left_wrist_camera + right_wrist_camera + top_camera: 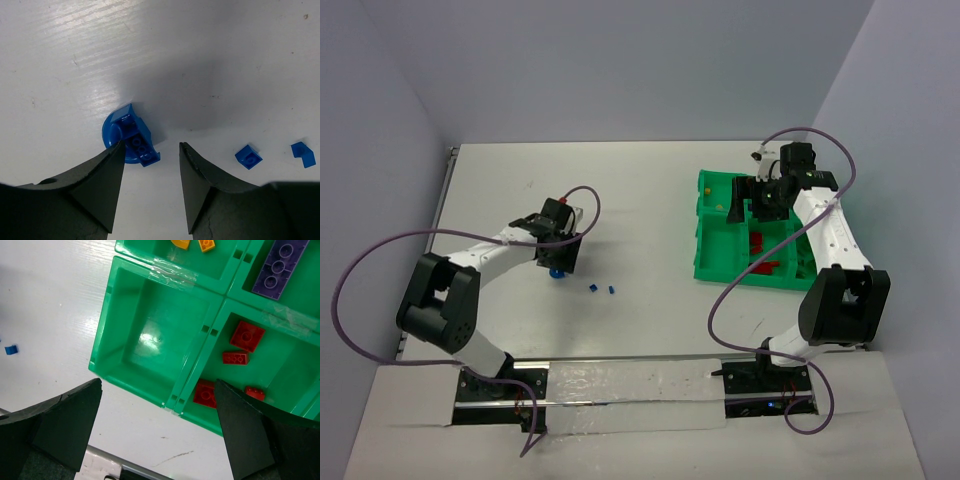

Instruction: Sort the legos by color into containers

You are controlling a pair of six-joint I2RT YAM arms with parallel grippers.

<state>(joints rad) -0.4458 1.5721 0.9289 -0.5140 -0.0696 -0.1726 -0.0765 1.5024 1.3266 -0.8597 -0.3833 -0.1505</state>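
Observation:
A blue lego brick [135, 141] lies on a round blue piece [111, 134] on the white table. My left gripper [151, 146] hangs just over them, jaws partly apart, its left fingertip [119, 150] at the round piece's edge and nothing clamped. Two small blue legos [248, 156] [303, 153] lie to the right. The green tray of containers [720, 240] sits at the right. My right gripper [159, 384] hovers open over the tray. Red legos [247, 336] fill one compartment, a purple one [280, 262] another, orange pieces [206, 244] a third. One compartment [155, 335] is bare.
One blue lego [11, 350] shows on the table left of the tray. The left arm's cable [585, 195] loops above its wrist. The table's metal front rail [620, 385] runs between the two arm bases.

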